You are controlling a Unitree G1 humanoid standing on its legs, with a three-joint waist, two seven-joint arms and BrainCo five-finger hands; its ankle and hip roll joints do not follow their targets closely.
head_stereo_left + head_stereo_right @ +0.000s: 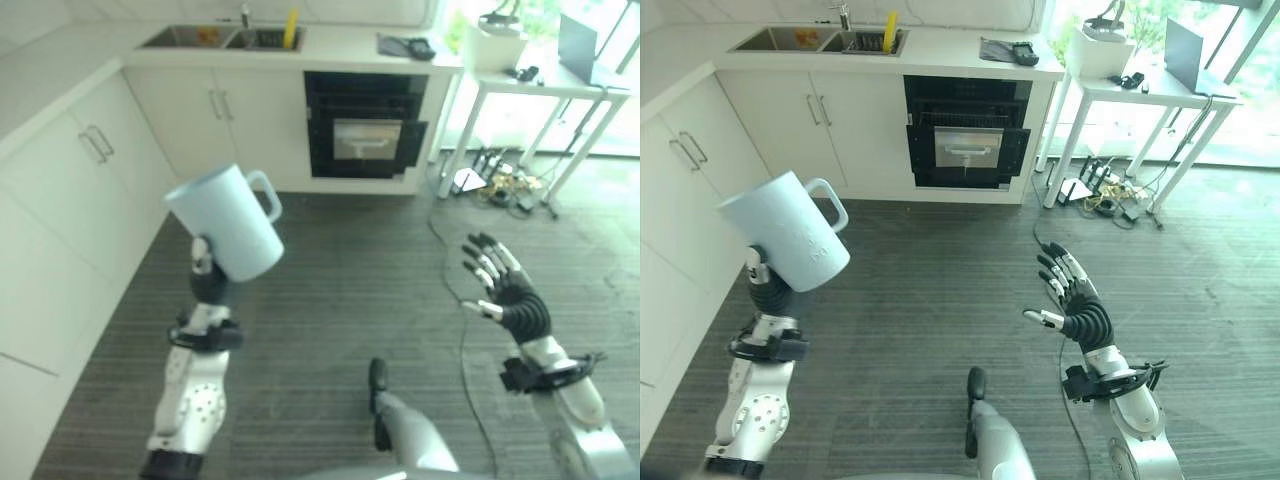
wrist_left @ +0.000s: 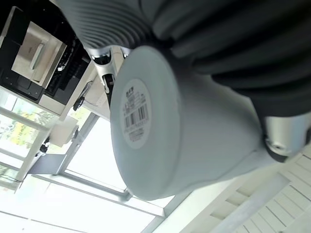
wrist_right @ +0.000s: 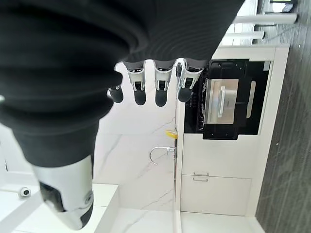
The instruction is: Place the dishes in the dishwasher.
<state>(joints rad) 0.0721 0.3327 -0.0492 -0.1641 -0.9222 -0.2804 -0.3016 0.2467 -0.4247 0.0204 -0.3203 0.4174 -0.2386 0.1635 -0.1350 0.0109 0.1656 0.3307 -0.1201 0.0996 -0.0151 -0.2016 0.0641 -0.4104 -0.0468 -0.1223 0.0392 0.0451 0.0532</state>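
My left hand (image 1: 205,268) is up in front of me, and it has a big pale blue mug (image 1: 226,220). The mug hides the fingers from the head views, but in the left wrist view the hand is wrapped round the side of the mug, so I say it has a firm hold. The mug is tipped, with its open top up and to my left and its handle (image 1: 267,192) pointing away toward the cupboards. It is in the air, high over the grey floor (image 1: 340,290). My right hand (image 1: 1080,312) is out to my right, empty, with the fingers (image 3: 162,90) straight and spread. Far ahead of me is the dishwasher (image 1: 365,125), dark, set in the white cupboards. To its left, up on the counter, is the sink (image 1: 815,40) with a yellow thing (image 1: 889,31) standing in it.
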